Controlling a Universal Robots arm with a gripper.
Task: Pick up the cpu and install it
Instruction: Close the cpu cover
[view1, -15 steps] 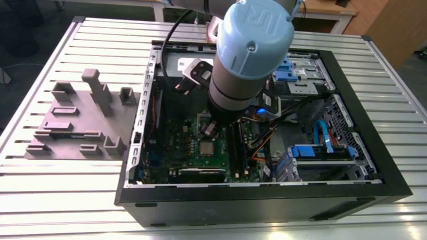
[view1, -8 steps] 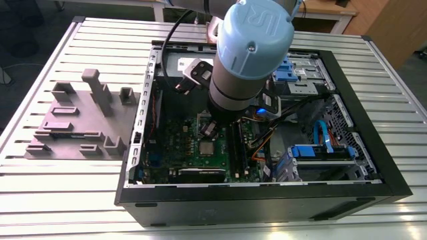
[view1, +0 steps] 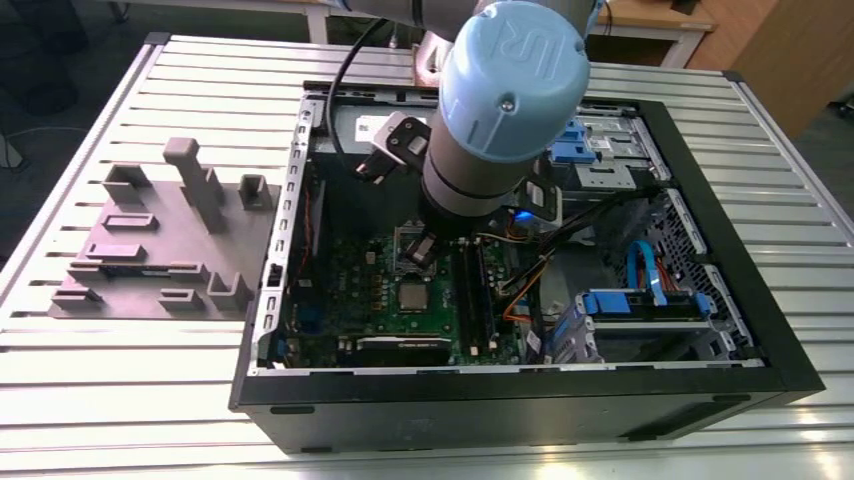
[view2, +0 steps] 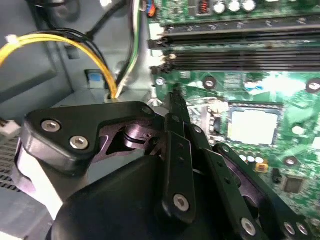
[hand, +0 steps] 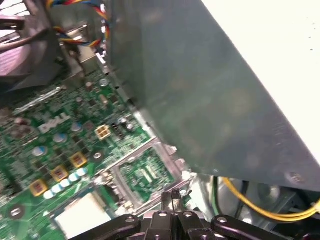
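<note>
The cpu (view1: 415, 295) is a small silvery square lying flat in its socket on the green motherboard (view1: 360, 275) inside the open computer case. Both wrist views show the cpu (view2: 252, 125) (hand: 82, 215) as a pale square in a metal frame. My gripper (view1: 420, 250) hangs just above the board, a little toward the back of the case from the cpu and apart from it. In both wrist views the gripper (view2: 175, 100) (hand: 172, 196) has its two thin black fingers pressed together, shut, with nothing between them.
Long black memory sticks (view1: 470, 290) run beside the socket. Yellow cables (view2: 75, 40) and the case's metal wall (hand: 200, 90) stand close to the wrist. Blue drive bays (view1: 641, 300) fill the exterior view's right. A grey fixture block (view1: 160, 245) sits on the slatted table.
</note>
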